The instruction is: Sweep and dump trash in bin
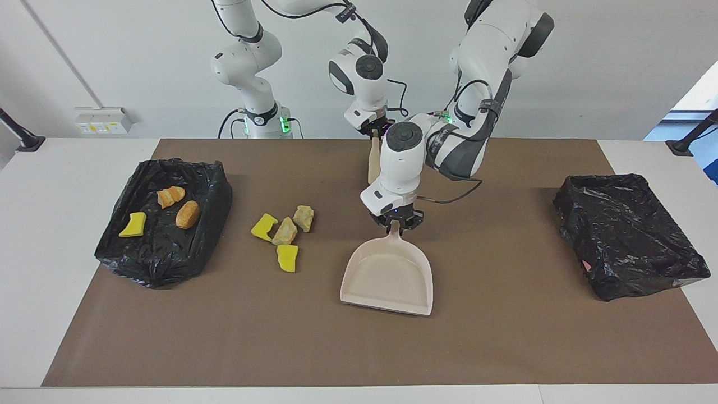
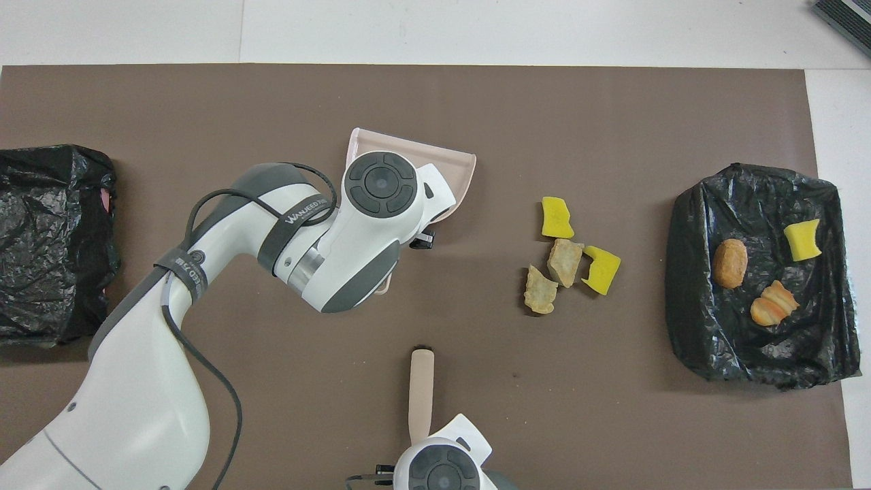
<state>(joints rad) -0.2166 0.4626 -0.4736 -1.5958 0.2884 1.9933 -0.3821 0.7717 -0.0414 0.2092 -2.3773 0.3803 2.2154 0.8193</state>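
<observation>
Left hand: above the table at the middle of the brown mat, closed on the handle of the dustpan; in the overhead view the arm's wrist covers the grip.
Dustpan: beige, held up off the mat, its handle toward the robots and its open mouth turned away from them.
Right hand: low over the mat's edge nearest the robots, gripping the top of the brush handle.
Brush: beige handle hanging down from the right hand toward the mat; its bristles are hidden by the left arm in the facing view.
Trash on the mat: four pieces in a loose cluster between the dustpan and the bin at the right arm's end, two bright yellow chunks and two tan bread-like pieces, some touching each other.
Trash in the bin: three pieces lie on the black liner, one yellow chunk, one orange-brown roll and one striped orange piece.
Bin at the right arm's end: shallow, lined with a black bag.
Second bin: at the left arm's end of the table, also black-lined; a small pink spot shows on its side.
Table: white, mostly covered by the brown mat.
</observation>
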